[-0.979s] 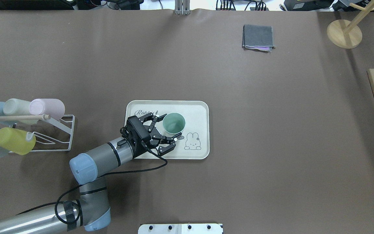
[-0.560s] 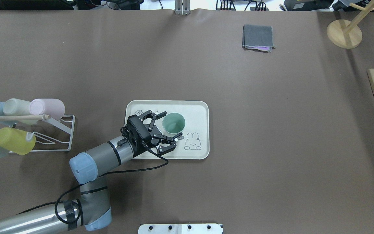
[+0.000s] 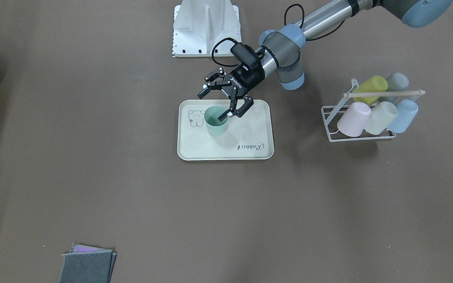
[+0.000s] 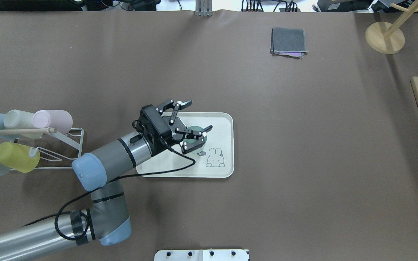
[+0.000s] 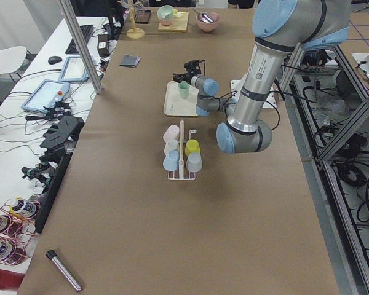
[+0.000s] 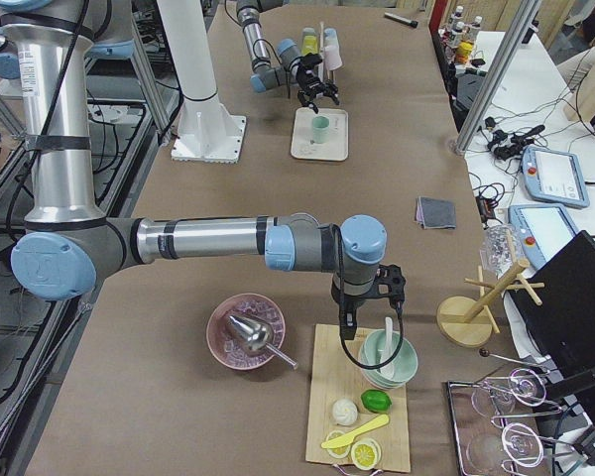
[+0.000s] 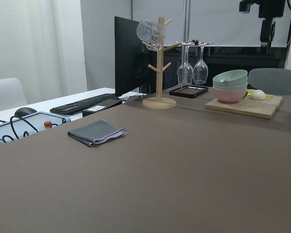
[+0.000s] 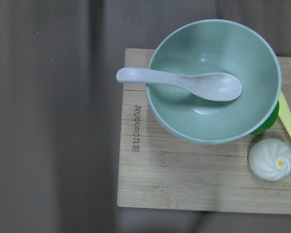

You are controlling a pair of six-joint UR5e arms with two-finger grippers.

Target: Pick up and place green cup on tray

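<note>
The green cup (image 3: 216, 122) stands upright on the cream tray (image 3: 218, 147), near its middle and just beside the rabbit drawing (image 4: 215, 158), well in from the raised rim on every side. The left hand (image 3: 210, 106) hangs over the cup with its fingers spread wide and nothing between them. One fingertip (image 3: 222, 116) lies across the cup's mouth in both table views; whether it touches the rim cannot be told. The wire rack of pastel cups (image 4: 24, 137) sits well apart toward the table's left edge, and the folded grey cloth (image 4: 289, 40) lies near the far edge, with brown table all around the tray. The right hand (image 6: 365, 315) hovers above a green bowl with a white spoon (image 8: 184, 83) on a wooden board (image 8: 184, 184); its fingers are spread wide.
</note>
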